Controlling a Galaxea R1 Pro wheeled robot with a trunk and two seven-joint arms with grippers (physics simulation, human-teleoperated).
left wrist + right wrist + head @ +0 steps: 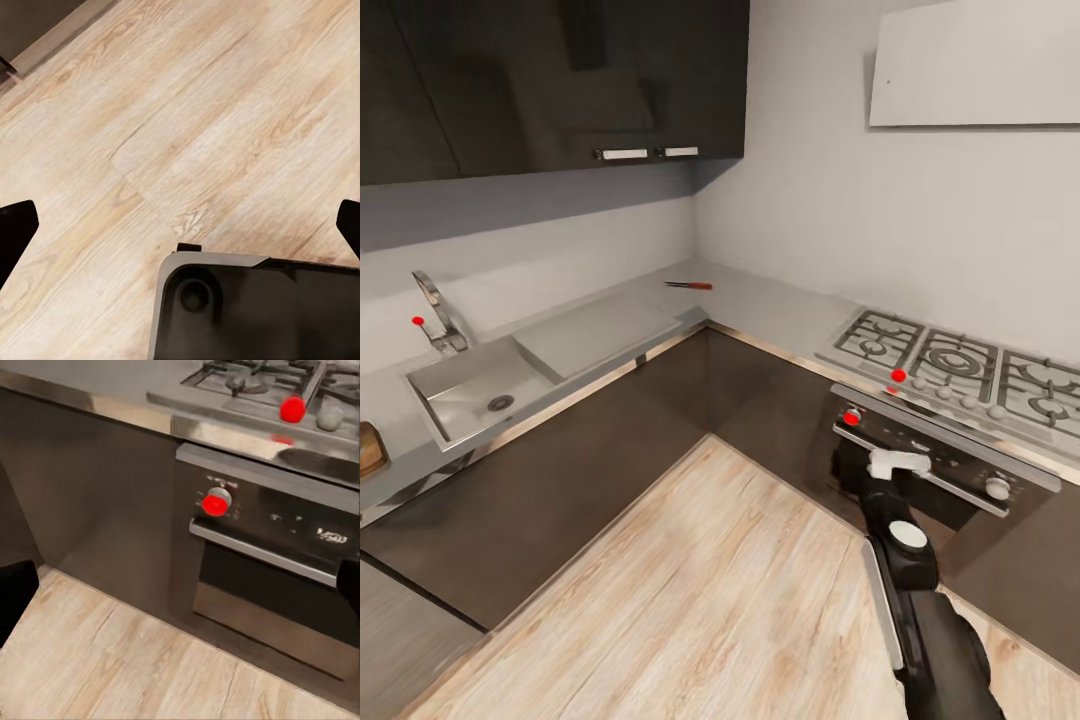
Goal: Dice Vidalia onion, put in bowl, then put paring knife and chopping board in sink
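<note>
The sink is set in the countertop at the left, its grey basin bare around a round dark drain. Behind it stands a chrome tap with a red knob. A brown wooden thing is cut off by the picture's left edge. A small slim utensil, dark with a red end, lies near the counter's corner. The onion and the bowl are out of view. My right arm reaches toward the oven; its gripper is open and holds nothing. My left gripper hangs open over the wooden floor.
A gas hob with one red knob sits over an oven at the right, close ahead of my right gripper. Dark cabinets hang above the sink. Dark lower fronts line the corner. My base lies under the left gripper.
</note>
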